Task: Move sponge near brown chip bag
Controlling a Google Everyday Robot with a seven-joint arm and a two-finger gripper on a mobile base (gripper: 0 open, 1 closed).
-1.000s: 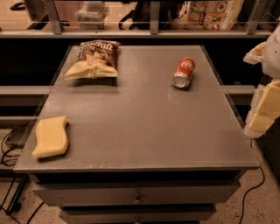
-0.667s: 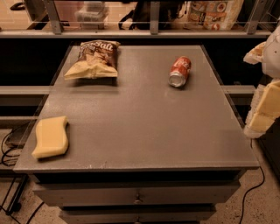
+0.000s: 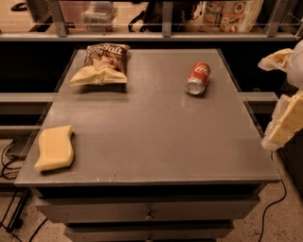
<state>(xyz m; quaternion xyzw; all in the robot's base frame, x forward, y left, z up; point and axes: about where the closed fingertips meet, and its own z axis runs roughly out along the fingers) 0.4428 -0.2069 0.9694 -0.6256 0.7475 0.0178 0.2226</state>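
The pale yellow sponge [image 3: 55, 148] lies flat at the front left corner of the grey table [image 3: 156, 127]. The brown chip bag [image 3: 101, 63] lies at the back left, dark brown top facing the far edge, well apart from the sponge. My gripper [image 3: 283, 92] hangs at the right edge of the view, beyond the table's right side and far from both. Its two yellowish padded fingers [image 3: 285, 124] stand apart with nothing between them.
A red soda can [image 3: 198, 78] lies on its side at the back right of the table. A railing and shelf with packaged goods [image 3: 232, 13] run behind the table. Drawers sit under the tabletop, and cables lie on the floor at left and right.
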